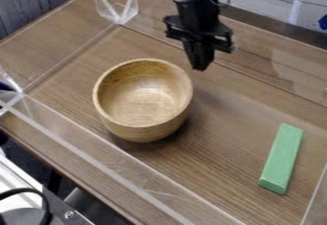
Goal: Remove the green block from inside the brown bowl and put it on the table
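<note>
The flat, rectangular bright green block (281,159) lies at four o'clock on the straight-grained brown wooden desk (211,152). The round, smooth light-brown wooden bowl (143,100) sits near centre; the black claw (198,64), at one o'clock, is pressed together.

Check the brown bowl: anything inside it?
Nothing visible inside the brown bowl; its inner floor and far wall show bare wood. The green block lies outside, on the table. The near inner wall is hidden by the rim.

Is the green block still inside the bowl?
No, the green block lies on the table, apart from the bowl.
</note>
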Robot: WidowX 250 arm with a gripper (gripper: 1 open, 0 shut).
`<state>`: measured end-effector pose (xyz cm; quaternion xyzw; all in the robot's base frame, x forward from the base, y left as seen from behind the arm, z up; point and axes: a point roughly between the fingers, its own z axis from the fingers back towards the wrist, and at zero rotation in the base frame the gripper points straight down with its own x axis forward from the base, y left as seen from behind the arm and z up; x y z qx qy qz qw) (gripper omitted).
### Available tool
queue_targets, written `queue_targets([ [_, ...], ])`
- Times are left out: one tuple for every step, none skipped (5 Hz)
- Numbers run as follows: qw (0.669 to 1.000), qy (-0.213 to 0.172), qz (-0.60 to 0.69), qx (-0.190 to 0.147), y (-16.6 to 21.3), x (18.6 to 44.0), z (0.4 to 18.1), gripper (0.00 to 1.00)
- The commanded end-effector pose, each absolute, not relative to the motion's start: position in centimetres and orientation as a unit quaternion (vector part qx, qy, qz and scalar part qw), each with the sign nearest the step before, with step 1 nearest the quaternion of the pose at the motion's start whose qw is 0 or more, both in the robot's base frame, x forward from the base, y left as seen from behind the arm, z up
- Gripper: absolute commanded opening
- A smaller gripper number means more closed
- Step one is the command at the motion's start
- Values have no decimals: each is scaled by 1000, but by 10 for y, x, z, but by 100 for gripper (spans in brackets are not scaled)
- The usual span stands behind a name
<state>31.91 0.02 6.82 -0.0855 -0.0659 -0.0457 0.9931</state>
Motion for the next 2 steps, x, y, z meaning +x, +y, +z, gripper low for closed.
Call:
queue_targets([
  [991, -91, -42, -89, -10, 343, 79, 0],
  [991, -84, -33, -98, -16, 355, 71, 0],
])
